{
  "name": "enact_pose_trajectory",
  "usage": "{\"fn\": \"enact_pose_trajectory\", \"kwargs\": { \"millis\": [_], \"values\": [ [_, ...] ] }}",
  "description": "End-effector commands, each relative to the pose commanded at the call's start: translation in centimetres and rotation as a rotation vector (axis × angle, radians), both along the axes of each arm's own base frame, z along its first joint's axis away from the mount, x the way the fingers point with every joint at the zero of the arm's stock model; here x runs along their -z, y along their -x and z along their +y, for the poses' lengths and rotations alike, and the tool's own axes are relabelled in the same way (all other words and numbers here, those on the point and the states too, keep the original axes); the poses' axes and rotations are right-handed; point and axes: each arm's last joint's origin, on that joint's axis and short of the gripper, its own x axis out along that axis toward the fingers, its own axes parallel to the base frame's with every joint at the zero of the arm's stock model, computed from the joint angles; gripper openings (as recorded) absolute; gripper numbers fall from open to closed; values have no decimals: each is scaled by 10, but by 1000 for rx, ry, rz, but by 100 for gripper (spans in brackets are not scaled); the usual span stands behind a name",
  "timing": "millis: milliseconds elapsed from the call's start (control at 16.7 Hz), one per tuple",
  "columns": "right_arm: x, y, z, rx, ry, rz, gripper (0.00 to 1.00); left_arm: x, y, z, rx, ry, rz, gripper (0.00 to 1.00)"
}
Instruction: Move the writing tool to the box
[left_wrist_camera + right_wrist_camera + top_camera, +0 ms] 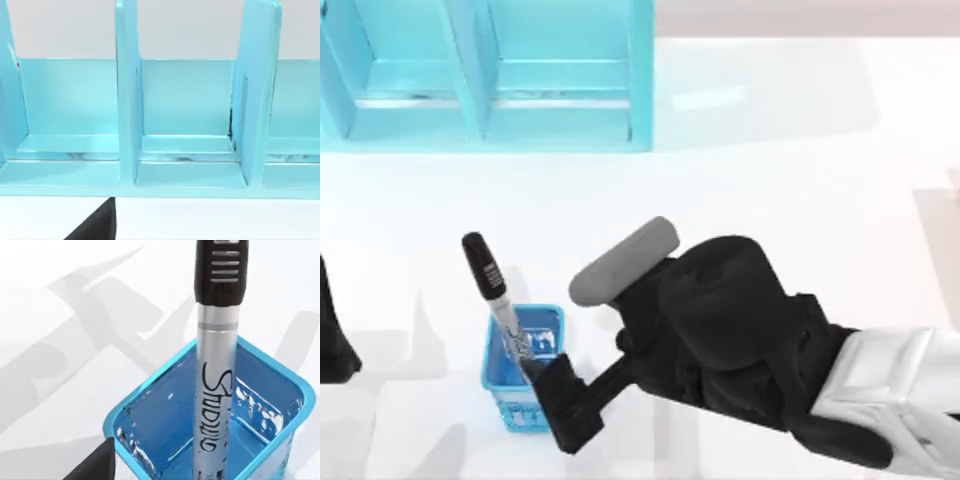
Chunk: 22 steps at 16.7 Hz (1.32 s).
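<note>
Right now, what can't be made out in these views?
- Right claw, top view: fingertips meet the grey-silver marker pen with black cap over the small blue mesh holder; contact unclear.
- Marker's lower end, right wrist view: cut off by the edge.
- Turquoise compartmented box, top view: cut off above.

The marker pen (pixel 496 297) has a ribbed black cap and a silver-grey barrel with dark lettering, the mesh holder (pixel 496 380) is bright blue, the shelf rack (pixel 560 90) pale turquoise, the table (pixel 770 190) white.
</note>
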Motion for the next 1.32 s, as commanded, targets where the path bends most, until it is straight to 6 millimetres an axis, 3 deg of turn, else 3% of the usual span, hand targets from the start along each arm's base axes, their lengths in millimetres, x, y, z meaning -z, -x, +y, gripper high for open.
{"fn": "enact_pose_trajectory", "kwargs": {
  "millis": [480, 660, 960, 1320],
  "values": [
    [4, -1, 6, -6, 3, 4, 100, 0, 0, 0, 0, 0, 0, 100],
    [12, -13, 27, -8, -1, 2, 100, 0, 0, 0, 0, 0, 0, 100],
    [50, -40, 67, -6, 11, 9, 100, 0, 0, 0, 0, 0, 0, 100],
    [56, -45, 75, -7, 5, 6, 100, 0, 0, 0, 0, 0, 0, 100]
  ]
}}
